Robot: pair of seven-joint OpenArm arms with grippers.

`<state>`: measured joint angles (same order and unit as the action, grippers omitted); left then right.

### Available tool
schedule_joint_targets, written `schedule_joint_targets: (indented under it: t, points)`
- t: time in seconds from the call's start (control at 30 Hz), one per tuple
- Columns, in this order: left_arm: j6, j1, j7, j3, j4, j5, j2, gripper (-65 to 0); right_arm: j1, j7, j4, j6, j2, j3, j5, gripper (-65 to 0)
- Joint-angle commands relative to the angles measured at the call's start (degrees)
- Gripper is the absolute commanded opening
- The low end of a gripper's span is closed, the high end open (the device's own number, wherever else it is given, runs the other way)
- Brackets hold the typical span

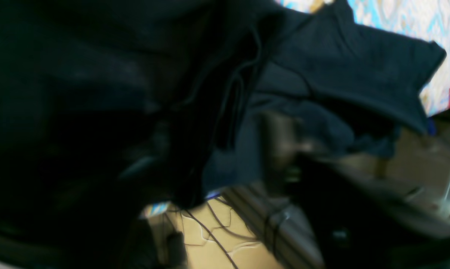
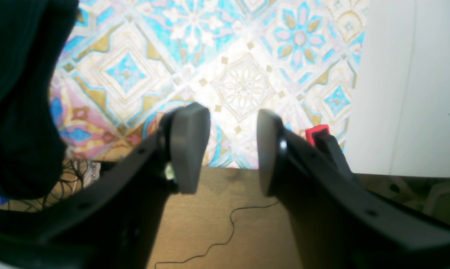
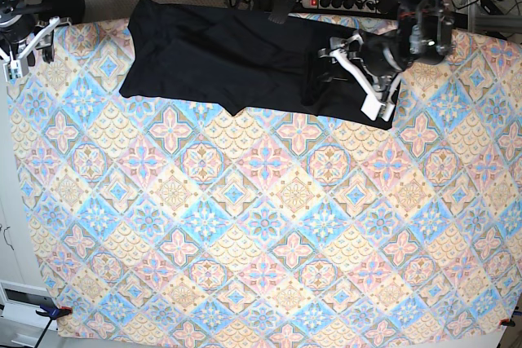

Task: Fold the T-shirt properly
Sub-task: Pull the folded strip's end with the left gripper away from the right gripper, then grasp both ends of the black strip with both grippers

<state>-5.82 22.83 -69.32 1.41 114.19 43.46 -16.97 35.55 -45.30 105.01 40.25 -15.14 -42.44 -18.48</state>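
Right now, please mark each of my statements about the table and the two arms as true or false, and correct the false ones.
1. The T-shirt lies along the far edge of the patterned tablecloth. True.
2. The T-shirt is white. False: it is black.
3. The right gripper holds a sleeve. False: its jaws stand apart with nothing between them.
4. The left gripper is over the end of the T-shirt on the base view's right. True.
5. The T-shirt lies in the middle of the cloth. False: the middle shows only pattern.
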Motion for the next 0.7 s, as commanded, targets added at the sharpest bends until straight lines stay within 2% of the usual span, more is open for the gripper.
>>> schedule_joint_targets:
  t: [0.0, 0.03, 0.13, 0.23, 0.37, 0.43, 0.57, 0.67]
  points:
    - [-0.99, -0.37, 0.79, 0.39, 2.07, 4.67, -1.53, -22.9, 0.45, 0.86, 0.97, -0.25, -0.91, -0.77, -0.55, -41.1]
    - [-1.34, -0.37, 0.79, 1.18, 2.42, 8.71, -2.94, -21.6, 0.45, 0.86, 0.97, -0.25, -0.91, -0.77, -0.55, -41.1]
    - [-1.34, -0.37, 0.79, 9.71, 2.34, 19.35, -5.75, -21.2, 0.45, 0.86, 0.97, -0.25, -1.00, -0.77, -0.55, -41.1]
    - [-1.34, -0.28, 0.79, 18.06, 2.07, 22.87, -7.69, -21.2, 0.45, 0.86, 0.44, -0.25, -1.08, -0.69, -0.55, -40.9]
    - [-1.34, -0.28, 0.70, 19.91, -2.06, 22.87, -11.73, -21.2, -0.87, 0.33, 0.18, -0.25, -1.08, -0.51, -0.47, -40.6]
    - [-1.34, -0.37, 0.70, 19.56, -5.14, 22.34, -12.96, -21.2, -1.75, -2.22, -1.32, -0.25, -1.17, 0.19, -0.47, -40.5]
    - [-1.34, -0.46, 0.79, 16.04, -6.89, 16.27, -13.05, -21.2, -6.32, -6.17, -5.36, -0.25, -4.60, 6.70, -0.64, -40.5]
    - [-1.34, -0.46, 1.23, 12.79, -6.89, 11.00, -13.05, -21.2, -7.55, -6.44, -7.82, -0.25, -5.30, 10.83, -1.43, -38.1]
